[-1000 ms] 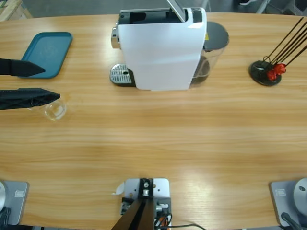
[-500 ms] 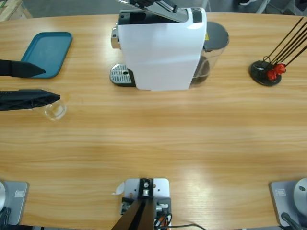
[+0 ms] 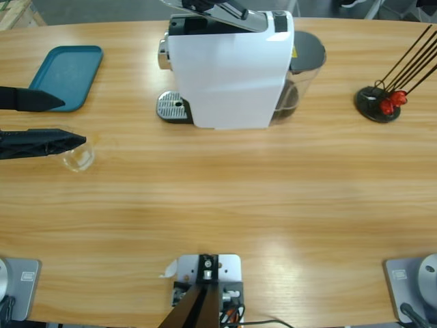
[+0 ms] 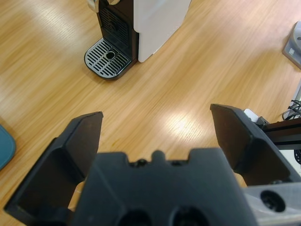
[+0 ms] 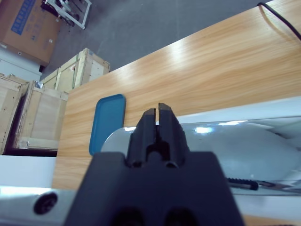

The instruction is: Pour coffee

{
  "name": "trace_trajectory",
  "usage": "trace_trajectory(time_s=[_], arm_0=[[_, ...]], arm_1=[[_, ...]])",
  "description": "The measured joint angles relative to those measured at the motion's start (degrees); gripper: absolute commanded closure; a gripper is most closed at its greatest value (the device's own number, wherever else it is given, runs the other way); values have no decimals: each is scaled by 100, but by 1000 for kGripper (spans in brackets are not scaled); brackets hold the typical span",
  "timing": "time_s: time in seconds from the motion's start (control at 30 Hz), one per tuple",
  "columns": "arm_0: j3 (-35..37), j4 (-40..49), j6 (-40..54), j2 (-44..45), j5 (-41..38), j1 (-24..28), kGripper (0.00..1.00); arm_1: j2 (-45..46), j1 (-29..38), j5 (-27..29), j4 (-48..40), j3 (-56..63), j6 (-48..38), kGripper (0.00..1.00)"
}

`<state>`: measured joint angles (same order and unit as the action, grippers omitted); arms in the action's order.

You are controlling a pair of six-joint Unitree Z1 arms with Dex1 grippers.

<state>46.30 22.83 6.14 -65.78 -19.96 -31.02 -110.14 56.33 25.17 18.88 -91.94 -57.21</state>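
A white coffee machine (image 3: 229, 75) stands at the table's far middle, its grated drip tray (image 3: 172, 107) empty. A small clear glass tumbler (image 3: 78, 158) stands on the wood at the left. I cannot make out any coffee in it. My left gripper (image 3: 69, 121) reaches in from the left edge, open, its near jaw tip well above the tumbler's rim. The left wrist view shows the open left gripper (image 4: 155, 117) facing the drip tray (image 4: 107, 59), with the tumbler hidden. My right gripper (image 5: 157, 110) is shut, resting on the machine's silver lever (image 5: 244, 136).
A teal tray (image 3: 67, 74) lies at the far left, beside the left gripper's far jaw. A smoked water tank (image 3: 305, 65) sits at the machine's right side. A black stand with dark sticks and a red piece (image 3: 379, 103) is at the far right.
The machine's silver lever has swung down from raised to nearly flat. The left gripper and the tumbler have barely moved.
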Motion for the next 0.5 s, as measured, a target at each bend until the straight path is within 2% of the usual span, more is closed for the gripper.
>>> trace_trajectory(time_s=[0.5], arm_0=[[-1, 0, 0, 0, -1, 0, 0]], arm_1=[[-95, 19, -47, -56, 53, -374, 1000]])
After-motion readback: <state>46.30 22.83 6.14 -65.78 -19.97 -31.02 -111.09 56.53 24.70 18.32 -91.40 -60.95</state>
